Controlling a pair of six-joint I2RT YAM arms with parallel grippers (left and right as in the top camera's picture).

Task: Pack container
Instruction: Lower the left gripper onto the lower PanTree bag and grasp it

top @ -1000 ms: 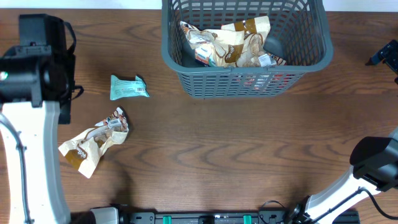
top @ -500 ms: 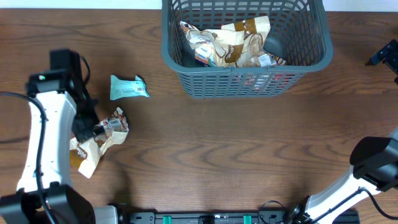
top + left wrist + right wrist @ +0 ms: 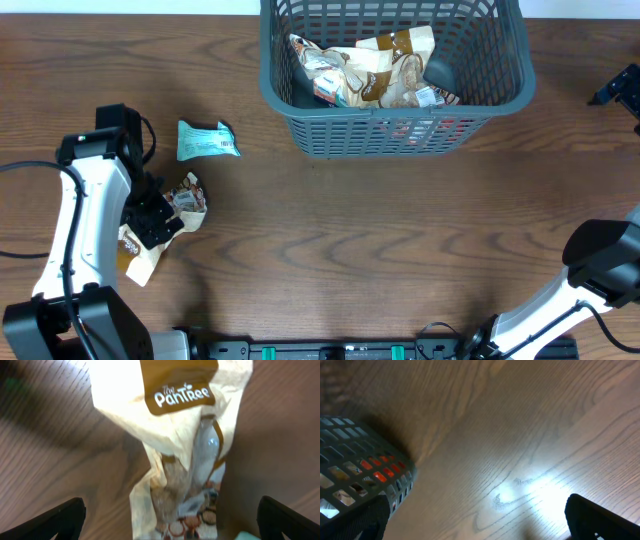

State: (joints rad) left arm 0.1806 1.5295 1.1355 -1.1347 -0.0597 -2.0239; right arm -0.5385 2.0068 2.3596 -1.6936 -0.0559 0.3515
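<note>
Left hand now over cream packet

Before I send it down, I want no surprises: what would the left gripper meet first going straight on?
The Pantree bag: it lies centred below the open fingers of the left gripper, straight ahead, with the table under it. Depth is unclear, so I cannot tell the gap.

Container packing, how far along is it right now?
Done: several snack packets lie in the container. In hand: the left gripper is open, hovering above the tan packet on the table, not yet closed on it. Left: that packet and the teal packet beside it both need to go in. The right gripper hangs open near the container, holding nothing.
</note>
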